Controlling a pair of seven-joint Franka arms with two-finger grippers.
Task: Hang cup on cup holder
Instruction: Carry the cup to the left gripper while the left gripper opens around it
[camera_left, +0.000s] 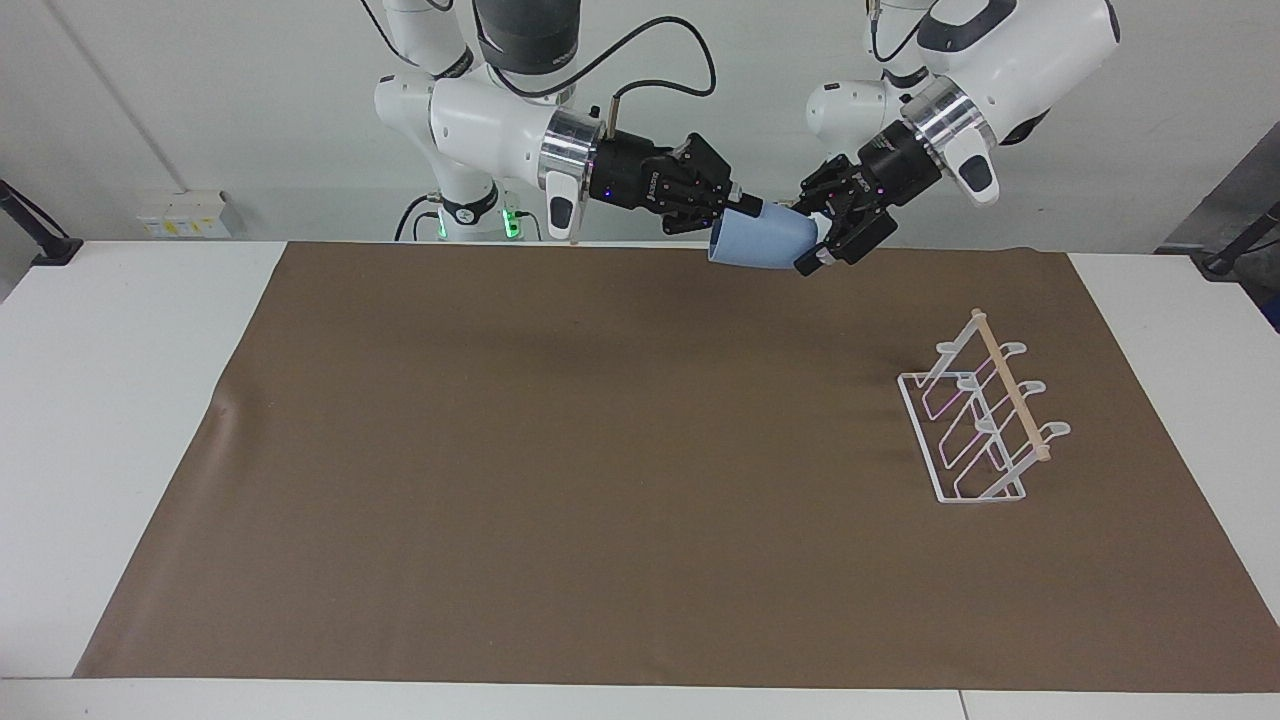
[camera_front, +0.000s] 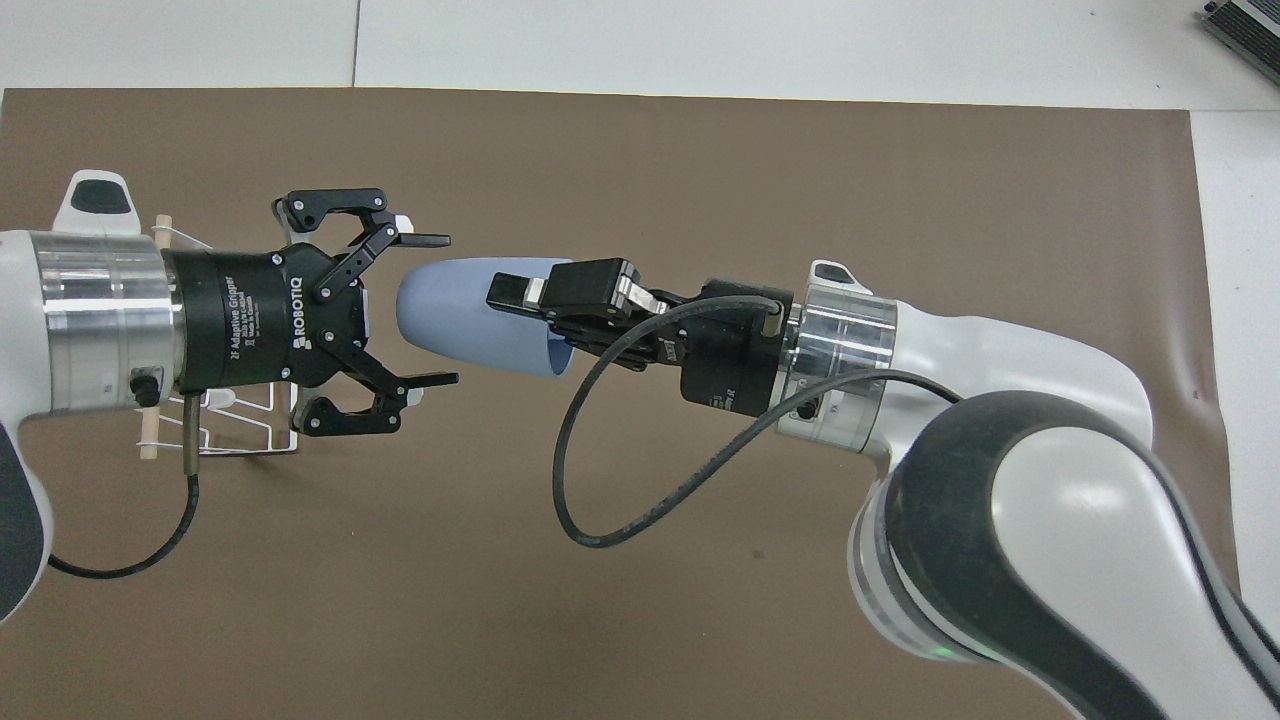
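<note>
The light blue cup (camera_left: 765, 242) (camera_front: 465, 315) lies on its side in the air, over the mat's edge nearest the robots. My right gripper (camera_left: 742, 210) (camera_front: 520, 298) is shut on its rim, one finger outside the wall and one inside the mouth. My left gripper (camera_left: 812, 232) (camera_front: 438, 310) is open, and its two fingertips flank the cup's closed bottom end without visibly pressing on it. The white wire cup holder (camera_left: 985, 425) with its wooden dowel stands on the mat toward the left arm's end. In the overhead view the cup holder (camera_front: 245, 432) is mostly hidden under the left wrist.
A brown mat (camera_left: 500, 450) covers most of the white table (camera_left: 100, 400). A black cable (camera_front: 600, 480) loops down from the right wrist. Nothing else stands on the mat.
</note>
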